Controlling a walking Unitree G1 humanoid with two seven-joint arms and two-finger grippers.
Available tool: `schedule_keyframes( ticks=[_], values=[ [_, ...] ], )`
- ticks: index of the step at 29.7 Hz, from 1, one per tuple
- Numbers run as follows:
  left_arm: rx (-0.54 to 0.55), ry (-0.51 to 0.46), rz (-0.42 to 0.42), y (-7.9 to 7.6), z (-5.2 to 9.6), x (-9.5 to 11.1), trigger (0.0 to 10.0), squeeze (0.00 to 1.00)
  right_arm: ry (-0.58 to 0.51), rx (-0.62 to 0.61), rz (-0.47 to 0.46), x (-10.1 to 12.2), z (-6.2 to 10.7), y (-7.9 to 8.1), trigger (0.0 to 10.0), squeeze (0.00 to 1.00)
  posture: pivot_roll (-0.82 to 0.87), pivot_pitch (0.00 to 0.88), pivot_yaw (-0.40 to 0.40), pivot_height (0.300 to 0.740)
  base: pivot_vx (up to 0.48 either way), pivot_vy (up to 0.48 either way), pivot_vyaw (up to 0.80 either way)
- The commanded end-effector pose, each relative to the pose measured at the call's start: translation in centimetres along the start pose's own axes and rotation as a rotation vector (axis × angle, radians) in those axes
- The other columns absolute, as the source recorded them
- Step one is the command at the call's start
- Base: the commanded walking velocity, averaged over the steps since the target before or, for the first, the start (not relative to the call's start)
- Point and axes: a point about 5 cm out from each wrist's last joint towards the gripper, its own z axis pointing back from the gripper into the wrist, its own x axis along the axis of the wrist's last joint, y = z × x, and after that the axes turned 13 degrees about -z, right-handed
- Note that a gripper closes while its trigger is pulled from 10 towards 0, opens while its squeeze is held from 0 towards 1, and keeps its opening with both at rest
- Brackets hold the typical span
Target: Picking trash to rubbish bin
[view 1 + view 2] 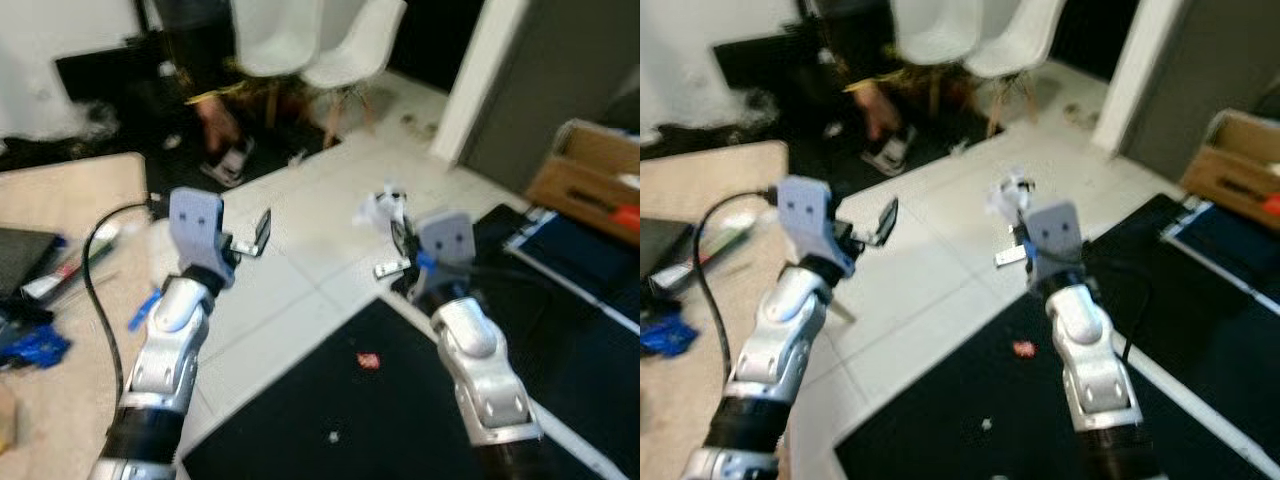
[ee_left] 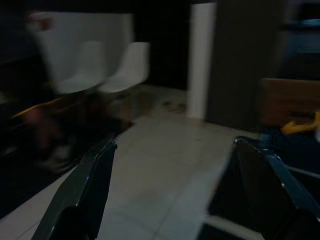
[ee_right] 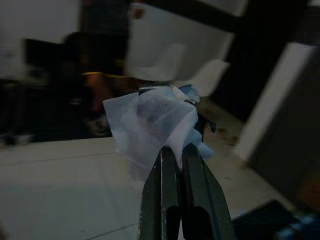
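Your robot's two silver arms, lower half of the frame.
You see rounded silver forearm shells with black cuffs below; the left arm (image 1: 172,345) and right arm (image 1: 482,375) each end in a pale grey-blue wrist block. The left gripper (image 1: 262,232) has long black fingers; a small blue fitting shows at the right wrist.

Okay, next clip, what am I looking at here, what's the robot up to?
The robot is on a trash pickup round, standing on a black mat beside a white tile floor. Its right gripper is shut on a crumpled white tissue, held up in front of it. The left gripper is raised too, fingers wide open and empty. A small red scrap lies on the mat. Ahead are white chairs and a cardboard box. The views are blurred.
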Motion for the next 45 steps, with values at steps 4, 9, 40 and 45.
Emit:
schedule_keyframes(
  ticks=[4,9,40,45],
  values=[
    [0.012,0.012,-0.003,0.2,0.4,-0.3,10.0,0.00,0.008,0.007,0.002,-0.3,0.2,0.2,10.0,0.00,-0.10,0.093,0.010,0.740,0.000,0.000,-0.80],
    [0.008,0.009,-0.004,0.2,0.3,-0.2,10.0,0.00,-0.002,0.014,-0.001,0.2,0.0,0.4,10.0,0.00,-0.10,0.100,0.004,0.740,0.000,0.000,-0.80],
    [0.044,0.042,0.000,0.7,0.8,-0.6,10.0,0.00,-0.006,0.049,-0.026,0.3,-0.8,0.9,10.0,0.00,-0.09,0.108,-0.012,0.740,0.000,0.000,-0.77],
    [0.048,0.045,0.004,0.6,0.8,-0.6,10.0,0.00,0.056,0.111,-0.021,-0.7,-0.7,1.8,10.0,0.00,-0.09,0.110,-0.016,0.740,0.000,0.000,-0.09]
  ],
)
